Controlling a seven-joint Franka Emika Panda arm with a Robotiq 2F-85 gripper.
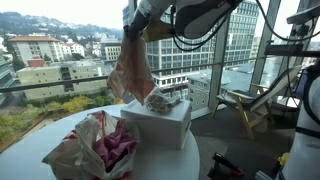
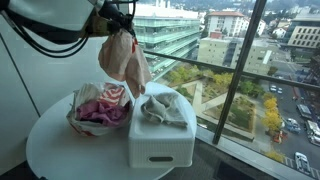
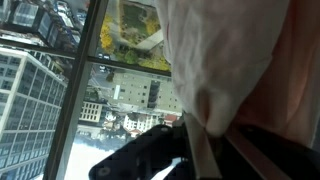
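A pale pink cloth (image 1: 130, 70) hangs in the air from my gripper (image 1: 135, 25), which is shut on its top. The same cloth (image 2: 122, 58) dangles from the gripper (image 2: 112, 22) over the gap between a white box (image 2: 160, 130) and a bag of clothes (image 2: 98, 108). In the wrist view the cloth (image 3: 215, 60) fills the right side, pinched between the dark fingers (image 3: 150, 158). A grey-white cloth (image 2: 160, 108) lies crumpled on top of the box (image 1: 158, 122), just below the hanging one.
The round white table (image 2: 70, 160) carries the box and the bag with pink clothes (image 1: 100, 145). Large windows (image 2: 230, 70) stand right beside the table. A wooden chair (image 1: 245, 108) and equipment (image 1: 300, 120) are off to the side.
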